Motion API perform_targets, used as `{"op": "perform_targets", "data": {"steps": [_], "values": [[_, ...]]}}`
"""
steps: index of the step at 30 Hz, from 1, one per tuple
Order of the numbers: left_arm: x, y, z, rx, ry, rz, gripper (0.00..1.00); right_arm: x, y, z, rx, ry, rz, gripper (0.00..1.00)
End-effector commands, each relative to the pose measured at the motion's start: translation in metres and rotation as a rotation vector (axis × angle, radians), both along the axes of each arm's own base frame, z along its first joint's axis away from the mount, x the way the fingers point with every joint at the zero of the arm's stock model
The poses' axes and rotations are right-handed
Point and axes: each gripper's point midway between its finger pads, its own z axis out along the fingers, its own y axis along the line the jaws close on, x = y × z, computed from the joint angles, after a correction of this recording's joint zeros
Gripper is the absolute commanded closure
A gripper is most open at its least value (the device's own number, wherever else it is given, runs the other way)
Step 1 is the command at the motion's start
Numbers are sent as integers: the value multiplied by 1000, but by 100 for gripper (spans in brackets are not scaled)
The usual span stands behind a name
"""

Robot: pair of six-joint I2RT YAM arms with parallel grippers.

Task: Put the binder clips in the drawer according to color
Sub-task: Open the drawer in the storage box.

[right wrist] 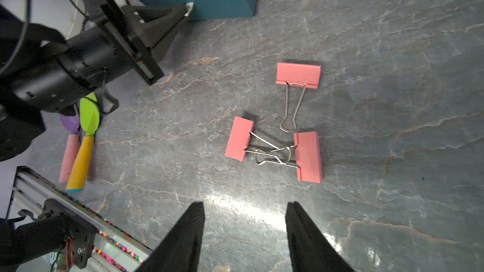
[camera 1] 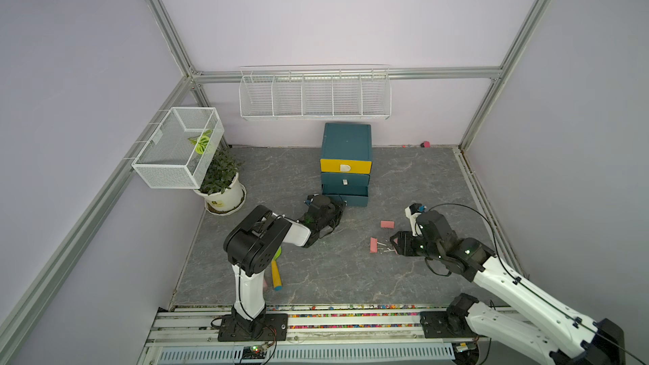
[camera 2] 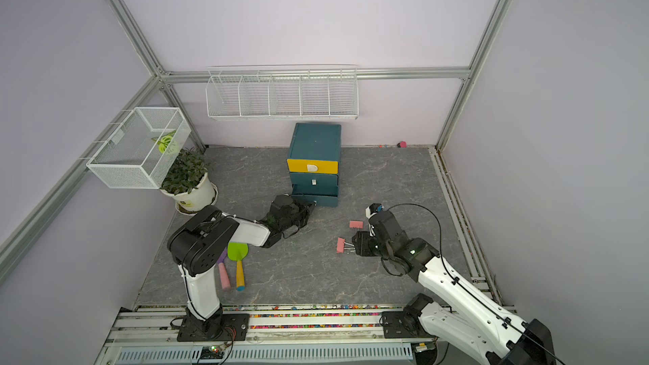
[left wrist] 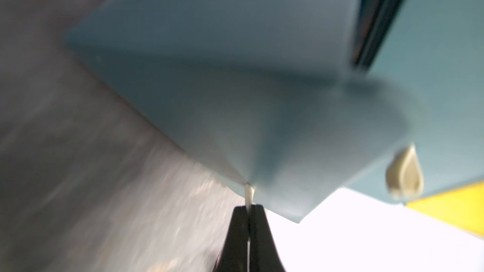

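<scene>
noted black left pincer (left wrist: 248,206) pressed together on small white plastic pull (left wrist: 249,192) of lowest drawer, dark-teal three-drawer cabinet (camera 1: 346,145) at centre of both top views, against back wall. found black right pincer (right wrist: 245,203) spread wide, gripping nothing, hovering by three pink folded-metal binder clips (right wrist: 298,74), right of centre in both top views; two tangled by wire handles. spotted label on white plant pot (camera 1: 224,200), left of centre, unreadable. logged yellow-handled toy trowel (camera 2: 240,272) at lower left.
</scene>
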Motion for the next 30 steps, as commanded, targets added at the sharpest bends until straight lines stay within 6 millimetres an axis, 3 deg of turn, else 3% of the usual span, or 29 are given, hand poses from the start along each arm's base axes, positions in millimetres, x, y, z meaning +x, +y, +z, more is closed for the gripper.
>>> {"op": "perform_targets", "data": {"steps": [1, 11, 16, 23, 30], "values": [[-20, -1, 7, 16, 2, -27, 100, 4, -7, -1, -38, 10, -31, 43], [-62, 0, 5, 37, 40, -72, 100, 7, -8, -10, -96, 63, -39, 42], [-74, 5, 6, 54, 48, -69, 100, 15, -9, -14, -120, 60, -68, 41], [-84, 3, 9, 59, 47, -88, 100, 41, -15, -25, -242, 95, -148, 30], [-86, 8, 6, 61, 55, -75, 100, 75, -7, -56, -265, 182, -176, 23]]}}
